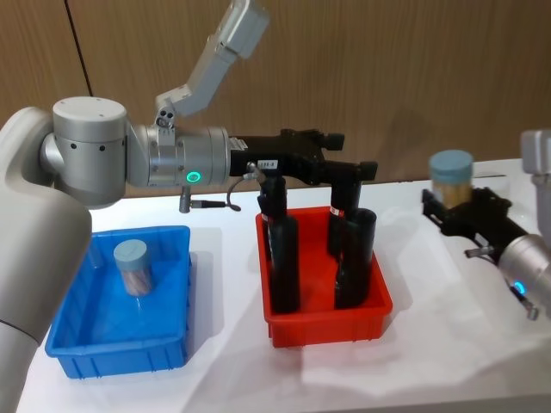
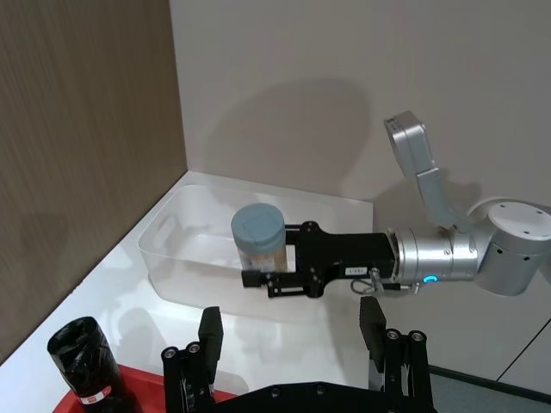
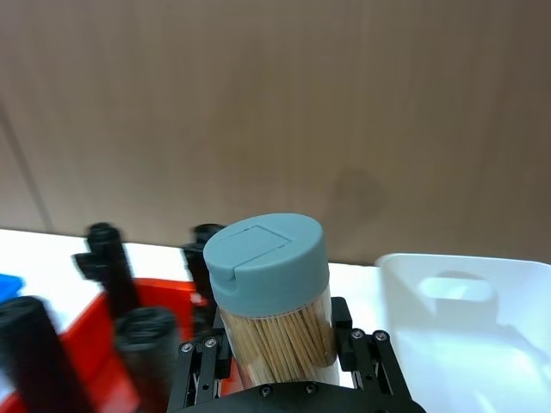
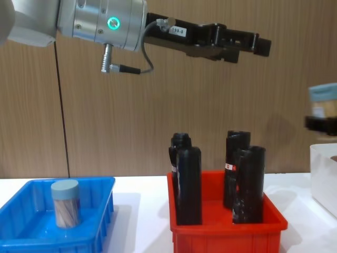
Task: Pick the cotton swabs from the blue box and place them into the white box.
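Observation:
My right gripper is shut on a tub of cotton swabs with a pale blue-grey lid, held upright in the air. The same tub hangs by the white box, about over its wall nearest the red bin. In the chest view this tub is just above the white box. Another tub of cotton swabs stands upright in the blue box at the left. My left gripper is open, holds nothing and hovers high over the red bin.
A red bin in the middle of the table holds several tall black bottles. A wood-panelled wall stands close behind the table. Bare white tabletop lies between the bins and along the front.

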